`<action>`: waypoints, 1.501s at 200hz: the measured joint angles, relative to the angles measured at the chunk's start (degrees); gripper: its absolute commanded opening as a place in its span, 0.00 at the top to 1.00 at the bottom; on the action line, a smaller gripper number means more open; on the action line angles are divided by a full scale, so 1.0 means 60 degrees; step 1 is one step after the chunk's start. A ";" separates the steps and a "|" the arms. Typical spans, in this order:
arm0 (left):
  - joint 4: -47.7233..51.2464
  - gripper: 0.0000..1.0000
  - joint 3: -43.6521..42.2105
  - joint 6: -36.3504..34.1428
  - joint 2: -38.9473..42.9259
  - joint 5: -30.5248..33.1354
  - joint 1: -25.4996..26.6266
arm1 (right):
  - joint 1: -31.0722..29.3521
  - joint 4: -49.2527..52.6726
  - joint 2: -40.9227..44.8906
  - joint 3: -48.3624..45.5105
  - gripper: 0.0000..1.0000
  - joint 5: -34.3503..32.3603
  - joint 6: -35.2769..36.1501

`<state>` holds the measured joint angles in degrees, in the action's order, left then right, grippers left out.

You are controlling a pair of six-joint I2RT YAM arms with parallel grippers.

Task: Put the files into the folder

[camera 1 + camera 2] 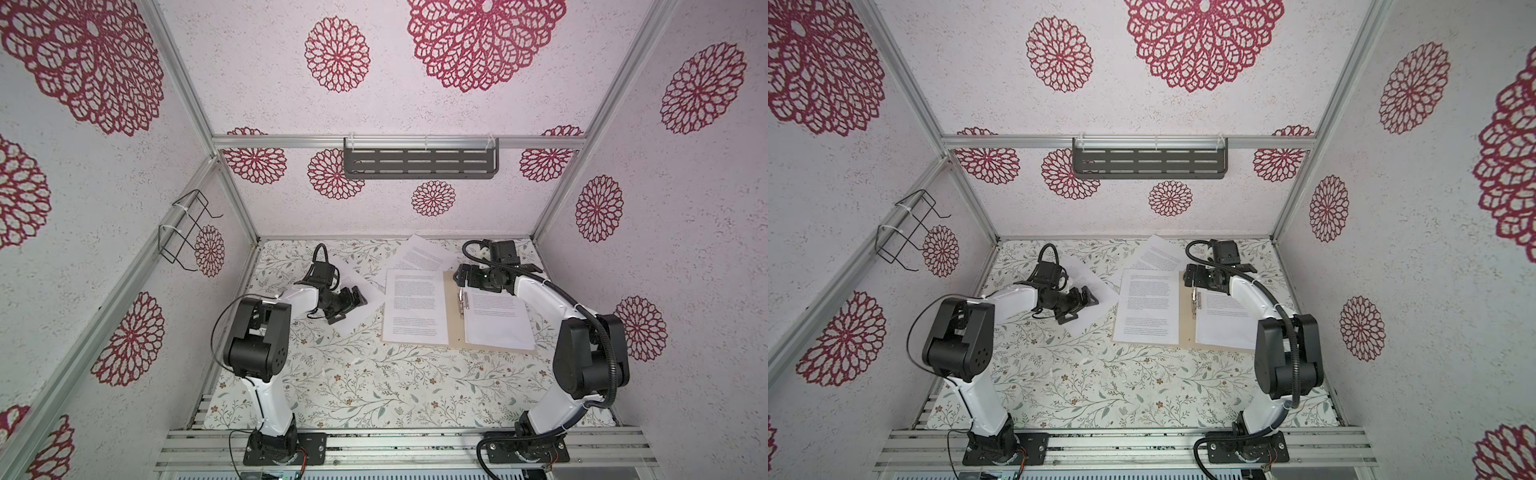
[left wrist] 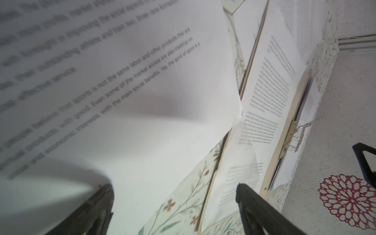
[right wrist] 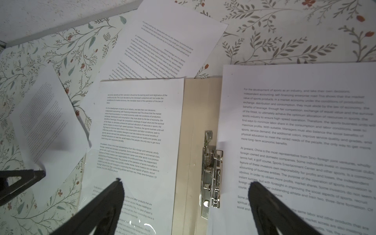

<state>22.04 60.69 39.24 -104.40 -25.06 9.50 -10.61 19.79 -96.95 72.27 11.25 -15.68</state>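
Jaws spread on both arms: the folder (image 3: 195, 114) and its clip (image 3: 211, 168) beneath the right jaws, a loose sheet (image 2: 152, 142) beneath the left jaws.

Both top views: bright, even, diffuse light, faint shadows; wide-angle bowing of the enclosure rails (image 1: 183, 79) toward the edges. Left wrist view: nearest sheet (image 2: 122, 101) out of focus, crossed by grey shadow. Right wrist view: small glare, perhaps off clear film, on a printed sheet (image 3: 132, 142).

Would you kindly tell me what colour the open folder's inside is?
Plain tan; the folder shows best in the right wrist view.
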 measured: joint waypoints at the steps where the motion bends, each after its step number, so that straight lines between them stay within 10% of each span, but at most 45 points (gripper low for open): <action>1: 0.0000 0.03 -0.0051 0.0000 0.0036 -0.0004 -0.0018 | -0.0011 -0.0011 0.0000 -0.0015 0.01 -0.0004 -0.0004; 47: 0.0761 0.02 -0.2776 0.0168 0.2881 -0.0331 -0.1763 | -0.1045 -0.0412 0.0000 -0.0805 0.02 0.0168 -0.0324; 99: 0.1089 0.03 -0.2357 0.0433 0.4747 -0.0798 -0.2874 | -0.2623 -0.1005 -0.0040 -0.1177 0.02 0.0266 -0.0652; 214: 0.0492 0.03 0.3133 0.0419 -0.1847 -0.0102 -0.3810 | -0.4612 -0.3071 -0.0754 -0.1013 0.02 0.1439 -0.1603; 300: 0.1020 0.03 0.3821 -0.0229 -0.2696 -0.0339 -0.2940 | -0.4958 -0.2284 -0.3118 0.1570 0.06 0.1497 -0.1563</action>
<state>28.16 83.61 37.87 -120.57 -27.09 -8.14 -40.36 6.09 -115.66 81.69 20.23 -25.06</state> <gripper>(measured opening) 0.974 0.946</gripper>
